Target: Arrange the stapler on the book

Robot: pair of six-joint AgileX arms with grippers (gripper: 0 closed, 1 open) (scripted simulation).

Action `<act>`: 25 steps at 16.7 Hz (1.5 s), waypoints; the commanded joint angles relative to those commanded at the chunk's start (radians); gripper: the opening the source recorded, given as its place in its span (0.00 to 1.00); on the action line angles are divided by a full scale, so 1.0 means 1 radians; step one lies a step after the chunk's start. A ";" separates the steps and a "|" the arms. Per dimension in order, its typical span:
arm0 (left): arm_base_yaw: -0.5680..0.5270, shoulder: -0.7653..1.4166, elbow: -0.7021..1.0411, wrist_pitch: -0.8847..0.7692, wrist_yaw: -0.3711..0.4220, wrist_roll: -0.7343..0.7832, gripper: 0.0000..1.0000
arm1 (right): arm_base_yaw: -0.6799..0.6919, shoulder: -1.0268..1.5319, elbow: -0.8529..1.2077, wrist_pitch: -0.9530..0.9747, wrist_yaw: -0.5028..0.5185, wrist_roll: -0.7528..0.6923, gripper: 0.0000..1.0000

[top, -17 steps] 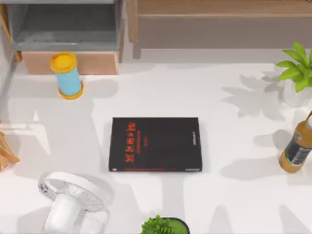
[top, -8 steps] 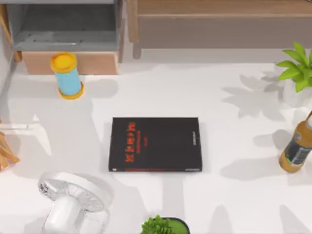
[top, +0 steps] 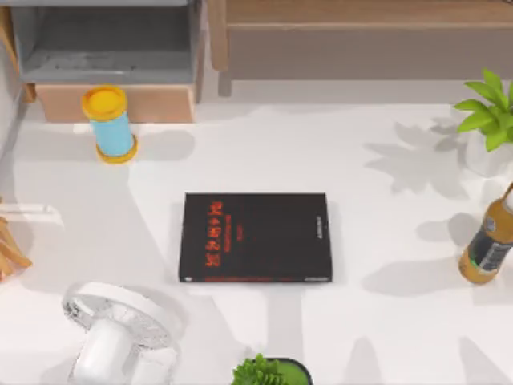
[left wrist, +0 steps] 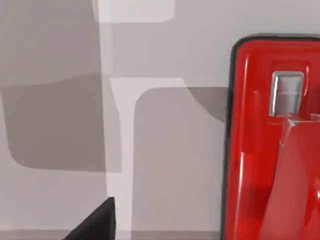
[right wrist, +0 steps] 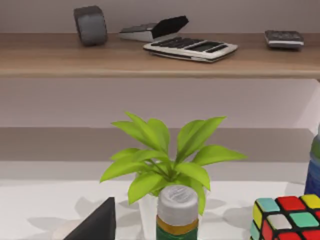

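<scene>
The glossy bright red elongated stapler point(left wrist: 272, 145) lies on the white desk point(top: 264, 152) directly below the left wrist camera, so the left arm looks nearer, its fingers' opening untellable, while the flat black book point(top: 255, 237) waits mid-desk.

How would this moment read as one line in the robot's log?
stapler: under left wrist camera, not held | book: flat mid-table, cover bare | step: not yet placed

A dark left pincer point(left wrist: 95, 222) finger tip hangs above the table
</scene>
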 joint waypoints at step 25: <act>-0.008 0.019 -0.003 0.026 0.002 -0.005 0.00 | 0.000 0.000 0.000 0.000 0.000 0.000 1.00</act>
